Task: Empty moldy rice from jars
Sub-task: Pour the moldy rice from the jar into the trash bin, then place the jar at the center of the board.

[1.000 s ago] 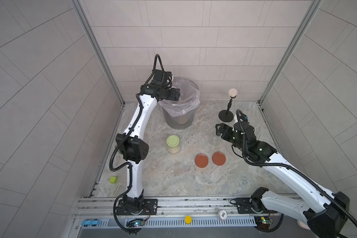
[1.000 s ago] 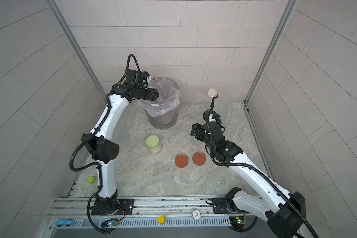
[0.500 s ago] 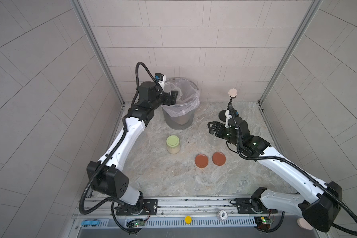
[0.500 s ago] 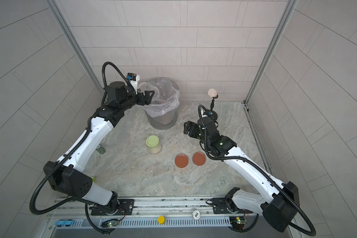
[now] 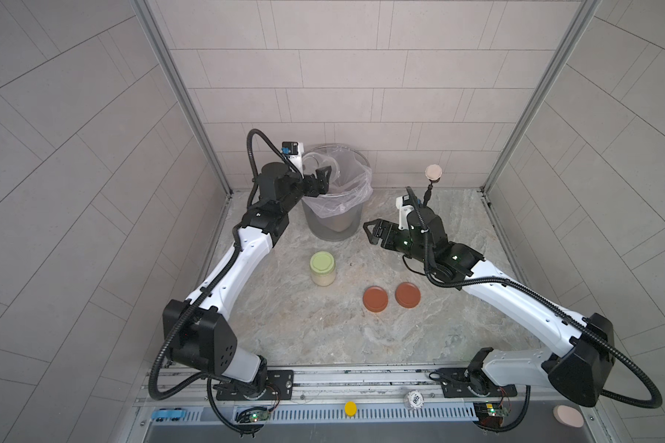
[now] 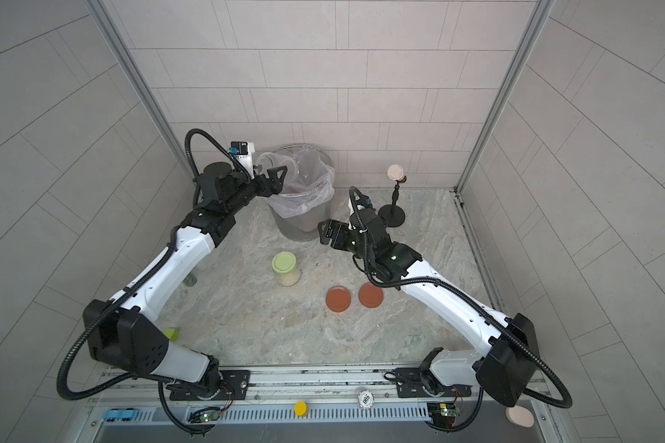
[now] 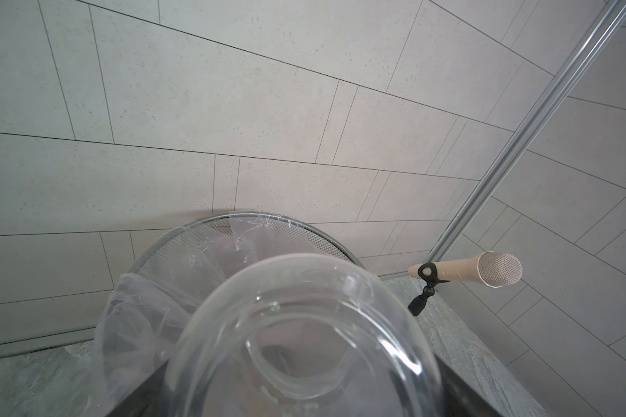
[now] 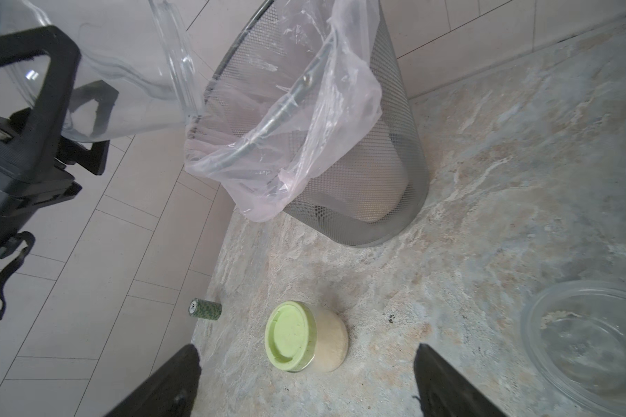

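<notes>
Jar [image 5: 318, 164] tilted over rim of lined bin [image 5: 325, 227].
Pinched in left hand [image 5: 322, 173], lidless; right hand [image 5: 369, 233] spread and empty above counter [image 5: 323, 326], near green-lidded jar [image 5: 322, 267] of moldy rice [image 5: 323, 280].

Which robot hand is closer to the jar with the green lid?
Right. The right gripper is open near the green-lidded jar, facing it; the left gripper is farther off, holding an empty jar over the bin.

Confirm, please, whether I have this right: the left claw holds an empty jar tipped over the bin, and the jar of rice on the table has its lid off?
One detail is off: the jar of rice has its green lid on, as the right wrist view shows. The left claw does hold an empty jar tipped over the bin.
</notes>
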Available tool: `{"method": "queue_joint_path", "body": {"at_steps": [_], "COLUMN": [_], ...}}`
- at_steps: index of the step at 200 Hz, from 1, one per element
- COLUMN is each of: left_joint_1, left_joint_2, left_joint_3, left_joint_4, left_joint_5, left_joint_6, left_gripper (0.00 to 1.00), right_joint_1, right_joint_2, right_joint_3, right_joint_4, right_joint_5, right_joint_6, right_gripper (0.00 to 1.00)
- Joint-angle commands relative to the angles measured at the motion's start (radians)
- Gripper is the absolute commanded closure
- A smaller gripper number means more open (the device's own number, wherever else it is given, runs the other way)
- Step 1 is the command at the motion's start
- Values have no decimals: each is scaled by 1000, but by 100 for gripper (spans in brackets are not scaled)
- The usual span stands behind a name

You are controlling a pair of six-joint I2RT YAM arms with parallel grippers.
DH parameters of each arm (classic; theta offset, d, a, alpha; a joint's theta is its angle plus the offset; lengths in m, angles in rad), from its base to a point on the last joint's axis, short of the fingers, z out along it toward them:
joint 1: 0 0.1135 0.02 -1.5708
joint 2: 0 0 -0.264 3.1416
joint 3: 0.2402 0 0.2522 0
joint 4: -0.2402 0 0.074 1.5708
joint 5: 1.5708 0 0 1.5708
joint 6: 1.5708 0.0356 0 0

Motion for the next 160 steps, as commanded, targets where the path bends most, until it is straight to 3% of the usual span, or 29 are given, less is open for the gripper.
{"method": "queue_joint_path", "body": {"at_steps": [1, 40, 81, 160], "left_joint_1": [3, 2, -4, -43], "left_joint_2": [-86, -163, -264, -355], "left_joint_3": [-25, -153, -304, -497], "left_joint_4": [207, 333, 483, 714], "left_joint_5": [-13, -10, -31, -43], "left_joint_6": [-64, -148, -239, -392], "left_gripper": [100, 100, 100, 100], "right_joint_1": [10, 11, 13, 81], "right_joint_2": [-2, 24, 53, 91], "right_joint_3": [33, 64, 12, 4], "right_joint_4": [55, 106, 339, 616], "right_joint_5": [-35, -106, -164, -102], "right_joint_6": [18, 58, 222, 347], "right_gripper": [4, 2, 0, 0]}}
